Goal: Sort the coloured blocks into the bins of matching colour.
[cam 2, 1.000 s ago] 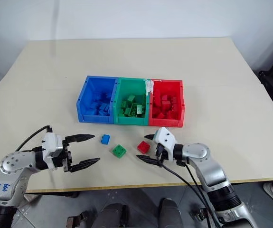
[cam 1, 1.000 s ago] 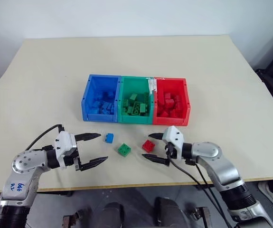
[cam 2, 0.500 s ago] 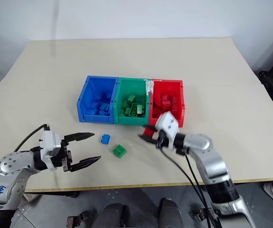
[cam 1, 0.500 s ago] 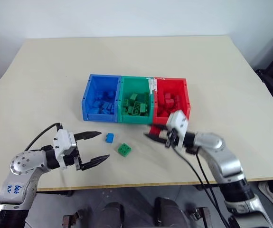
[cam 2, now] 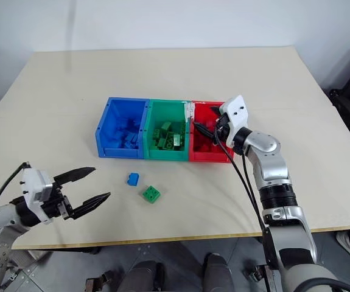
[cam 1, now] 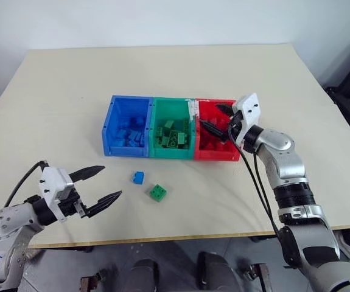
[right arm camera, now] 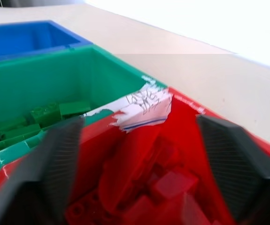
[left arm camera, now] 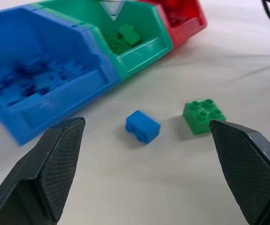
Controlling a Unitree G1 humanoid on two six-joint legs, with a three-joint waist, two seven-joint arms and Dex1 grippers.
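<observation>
Right, your right gripper [cam 1: 217,118] hangs spread and empty over the red bin [cam 1: 234,152], while the left gripper [cam 1: 97,184] waits spread near the blue block [cam 1: 139,177].

You're looking at a cream tabletop [cam 1: 71,91] with a blue bin [cam 1: 111,125], green bin [cam 1: 156,121] and red bin [cam 1: 238,149]. Loose on it: one blue block [cam 1: 139,177], one green block [cam 1: 158,193]. Both claws have black fingers.

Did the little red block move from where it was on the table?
Yes. It left its spot beside the green block. The right claw carried it up to the red bin, where that claw now hangs open.
</observation>
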